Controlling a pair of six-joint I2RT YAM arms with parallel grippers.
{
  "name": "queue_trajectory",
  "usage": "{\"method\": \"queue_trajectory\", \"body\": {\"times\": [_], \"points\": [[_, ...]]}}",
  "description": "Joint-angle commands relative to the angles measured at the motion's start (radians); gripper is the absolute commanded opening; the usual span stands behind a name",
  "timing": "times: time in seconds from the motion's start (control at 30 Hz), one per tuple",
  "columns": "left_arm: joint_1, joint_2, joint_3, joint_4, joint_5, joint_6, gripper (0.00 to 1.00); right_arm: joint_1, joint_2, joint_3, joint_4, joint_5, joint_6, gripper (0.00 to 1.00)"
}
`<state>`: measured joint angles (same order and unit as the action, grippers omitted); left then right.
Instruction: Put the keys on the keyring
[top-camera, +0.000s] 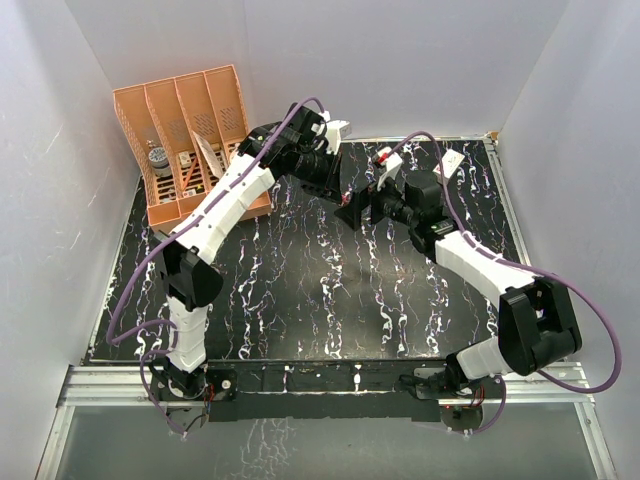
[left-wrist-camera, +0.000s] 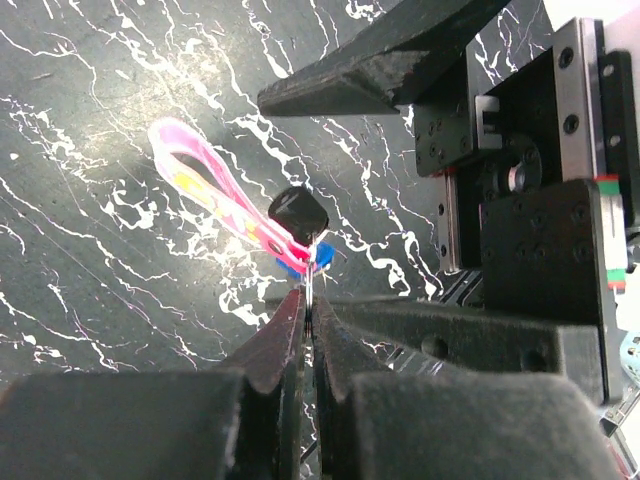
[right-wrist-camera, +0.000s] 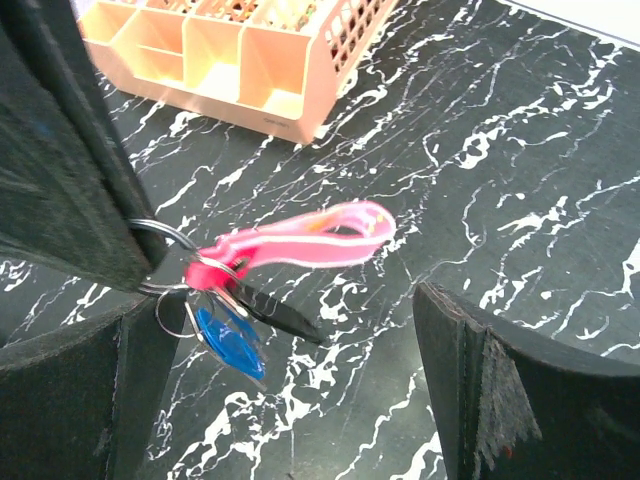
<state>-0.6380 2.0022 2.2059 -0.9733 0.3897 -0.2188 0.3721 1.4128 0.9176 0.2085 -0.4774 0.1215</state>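
Table (top-camera: 300, 300): black marble top. I see open room on the near side of both sets of fingers, and the back edge and wall are close beyond them.

Desk organizer (right-wrist-camera: 270, 70): orange, sits beyond the right fingers. Its corner is near but apart from the bundle, with bare marble between them.

Right gripper (right-wrist-camera: 290, 310): fingers spread wide and holding nothing. One pad (right-wrist-camera: 520, 400) is well clear of the strap tip. The hanging bundle is in the gap, toward the other pad. There's open marble below the gap.

Left gripper (left-wrist-camera: 308, 300): fingers pinched narrow, clamped on the thin wire of the split ring (right-wrist-camera: 165, 232) right at the tips. In the left wrist view, one right finger crosses above and beyond the tips without touching the strap.

Keyring (left-wrist-camera: 215, 190): pink strap loop that sticks out from the left tips, with its red end at the ring.

Dark key (left-wrist-camera: 298, 212): just past the left tips, against the strap's red end.

Blue key (right-wrist-camera: 228, 342): hangs below the ring, beside the dark key.

Both keys sit at the ring. I can't tell whether they're fully threaded.
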Motion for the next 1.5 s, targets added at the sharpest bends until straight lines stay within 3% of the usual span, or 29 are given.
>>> {"method": "queue_trajectory", "body": {"times": [0.0, 0.5, 0.93, 1.13, 1.27, 1.47], "points": [[-0.008, -0.089, -0.009, -0.071, 0.034, -0.021, 0.00, -0.056, 0.001, 0.012, 0.057, 0.050, -0.002, 0.95], [-0.011, -0.107, -0.055, -0.065, 0.056, -0.027, 0.00, -0.088, 0.011, 0.042, 0.060, -0.009, 0.000, 0.95], [-0.011, -0.057, -0.013, -0.136, 0.020, -0.016, 0.00, -0.134, -0.088, 0.013, -0.004, 0.147, 0.025, 0.97], [-0.011, -0.043, 0.000, -0.136, 0.019, -0.004, 0.00, -0.137, -0.120, 0.010, 0.046, -0.064, 0.011, 0.91], [-0.012, -0.021, 0.033, -0.140, 0.020, 0.007, 0.00, -0.136, -0.108, 0.010, 0.081, -0.213, 0.031, 0.81], [-0.015, -0.013, 0.037, -0.127, 0.027, 0.016, 0.00, -0.137, -0.089, 0.014, 0.120, -0.305, 0.074, 0.67]]}}
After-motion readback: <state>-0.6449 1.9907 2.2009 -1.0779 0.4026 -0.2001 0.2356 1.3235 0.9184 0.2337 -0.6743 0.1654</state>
